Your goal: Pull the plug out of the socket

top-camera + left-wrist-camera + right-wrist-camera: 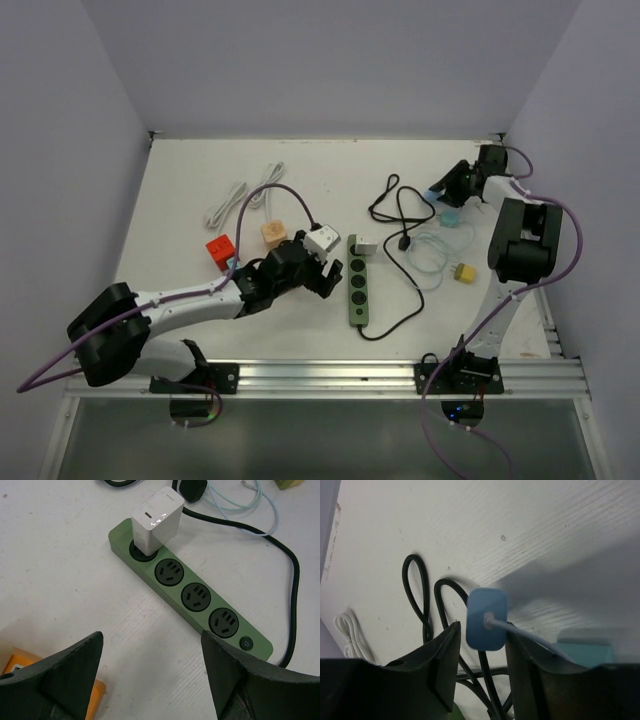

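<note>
Plug point(155, 522), white, seated at one end of green power strip point(200, 600), upper middle of left wrist frame. Left end effector point(150, 640) spread wide, holding nothing, near strip. Right end effector point(483, 630), upper right of top frame, fingers flanking blue connector point(487, 617); grip impossible to tell.

A green power strip point(183, 584) lies diagonally on the white table point(60, 555). A white plug point(156, 522) stands upright in the socket at its upper-left end. The three other sockets are empty, and a power button point(245, 643) sits at the lower-right end. A black cable point(295, 580) curves round the strip's right side, crossing a pale blue cable point(250, 502). The left gripper point(151, 640) hangs above the table with its fingers point(75, 665) spread wide and nothing between them, near an orange block point(20, 661).
</note>
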